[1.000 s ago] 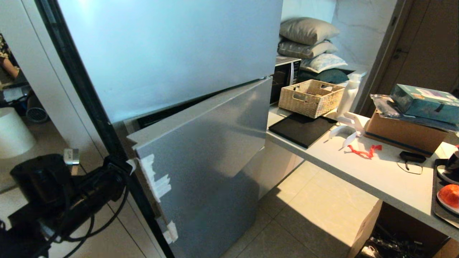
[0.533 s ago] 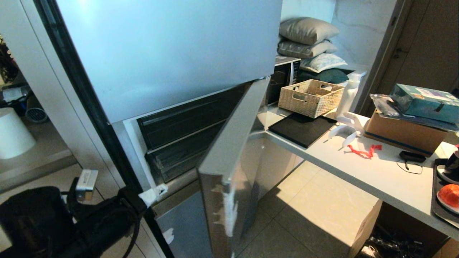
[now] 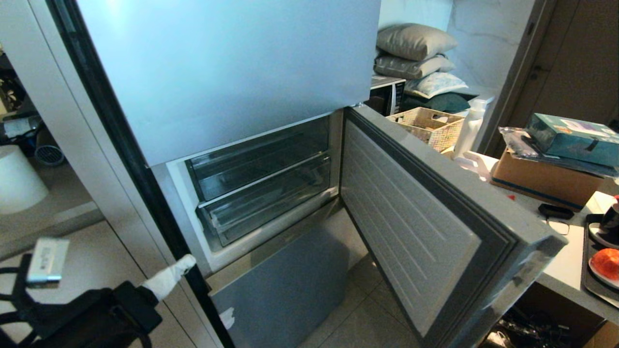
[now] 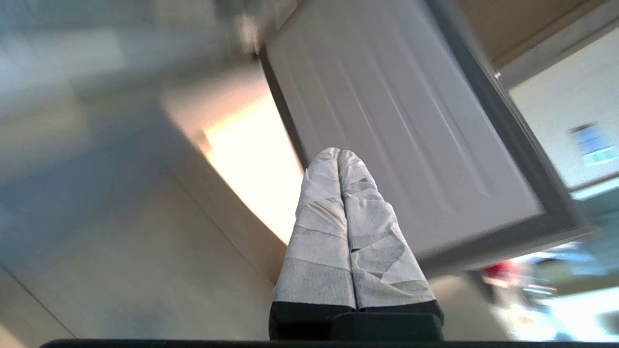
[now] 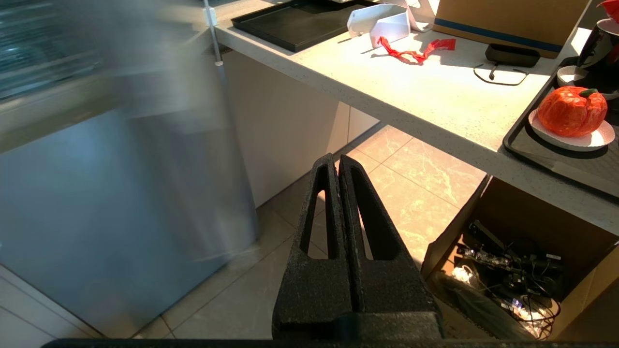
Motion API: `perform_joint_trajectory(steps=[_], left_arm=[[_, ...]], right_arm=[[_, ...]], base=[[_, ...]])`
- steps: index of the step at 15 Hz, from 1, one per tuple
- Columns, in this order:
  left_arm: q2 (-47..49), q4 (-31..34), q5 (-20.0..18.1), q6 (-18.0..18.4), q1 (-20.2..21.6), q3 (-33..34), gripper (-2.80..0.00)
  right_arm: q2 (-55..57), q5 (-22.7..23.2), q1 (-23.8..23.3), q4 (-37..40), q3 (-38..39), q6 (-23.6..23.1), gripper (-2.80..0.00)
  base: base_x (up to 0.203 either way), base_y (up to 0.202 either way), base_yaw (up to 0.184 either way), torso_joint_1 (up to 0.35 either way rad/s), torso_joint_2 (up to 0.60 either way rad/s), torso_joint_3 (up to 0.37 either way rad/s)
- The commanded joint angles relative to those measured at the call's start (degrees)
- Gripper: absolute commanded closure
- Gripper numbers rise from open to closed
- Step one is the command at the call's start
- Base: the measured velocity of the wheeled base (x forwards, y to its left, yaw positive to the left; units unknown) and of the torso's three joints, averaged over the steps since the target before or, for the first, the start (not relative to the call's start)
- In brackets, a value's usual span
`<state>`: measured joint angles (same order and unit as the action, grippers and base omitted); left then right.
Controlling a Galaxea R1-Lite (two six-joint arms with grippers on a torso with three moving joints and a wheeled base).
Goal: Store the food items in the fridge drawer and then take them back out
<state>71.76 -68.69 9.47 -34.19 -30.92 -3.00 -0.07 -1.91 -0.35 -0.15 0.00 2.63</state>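
The middle fridge door (image 3: pixel 425 232), slightly ajar a second ago and half-swung half a second ago, now stands wide open to the right, its ribbed white inner face showing. Behind it two clear drawers are stacked; which one is the fridge drawer (image 3: pixel 263 205) with the taped corner cannot be told, and both are pushed in. The left gripper (image 3: pixel 186 263), tape-wrapped fingers pressed together and empty, has dropped away to the near left, clear of the door. The right gripper (image 5: pixel 338 162) hangs low over the floor tiles, jaws pressed together, empty. One orange-red fruit (image 5: pixel 572 110) sits on a white plate (image 5: pixel 587 140) in the black tray (image 5: pixel 520 140) on the counter (image 5: pixel 435 104) at the far right.
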Motion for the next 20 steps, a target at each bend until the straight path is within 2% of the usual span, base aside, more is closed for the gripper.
perform_joint_trajectory(steps=[1,3,5,6,7,9,12,14,17,20], left_arm=[[-11.8,8.5,2.2,11.3,0.1,-5.2,0.0],[-22.4,25.0,3.2,16.3,0.2,-11.4,0.0],[-34.1,52.4,3.4,19.9,0.6,-19.3,0.0],[-37.9,60.3,3.5,21.0,1.5,-21.3,0.0],[-42.0,65.3,3.6,22.1,3.2,-21.8,0.0],[-45.3,67.2,4.3,23.2,7.4,-20.1,0.0],[-47.2,67.8,5.1,23.5,16.6,-19.2,0.0],[-48.9,67.9,5.1,24.2,20.6,-17.3,0.0],[-54.0,67.6,4.4,32.7,21.1,-8.0,0.0],[-55.5,67.4,3.0,37.2,21.2,-0.9,0.0]], right_arm=[[0.1,0.0,0.0,0.0,0.0,0.0,0.0],[0.1,0.0,-0.1,0.0,0.0,0.0,0.0],[0.1,0.0,0.0,0.0,0.0,0.0,0.0],[0.1,0.0,-0.1,0.0,0.0,0.0,0.0],[0.1,0.0,0.0,0.0,0.0,0.0,0.0],[0.1,0.0,0.0,0.0,0.0,0.0,0.0],[0.1,0.0,-0.1,0.0,0.0,0.0,0.0],[0.1,0.0,-0.1,0.0,0.0,0.0,0.0],[0.1,0.0,0.0,0.0,0.0,0.0,0.0],[0.1,0.0,0.0,0.0,0.0,0.0,0.0]], base=[[0.0,0.0,0.0,0.0,0.0,0.0],[0.0,0.0,0.0,0.0,0.0,0.0],[0.0,0.0,0.0,0.0,0.0,0.0],[0.0,0.0,0.0,0.0,0.0,0.0],[0.0,0.0,0.0,0.0,0.0,0.0],[0.0,0.0,0.0,0.0,0.0,0.0],[0.0,0.0,0.0,0.0,0.0,0.0],[0.0,0.0,0.0,0.0,0.0,0.0],[0.0,0.0,0.0,0.0,0.0,0.0],[0.0,0.0,0.0,0.0,0.0,0.0]])
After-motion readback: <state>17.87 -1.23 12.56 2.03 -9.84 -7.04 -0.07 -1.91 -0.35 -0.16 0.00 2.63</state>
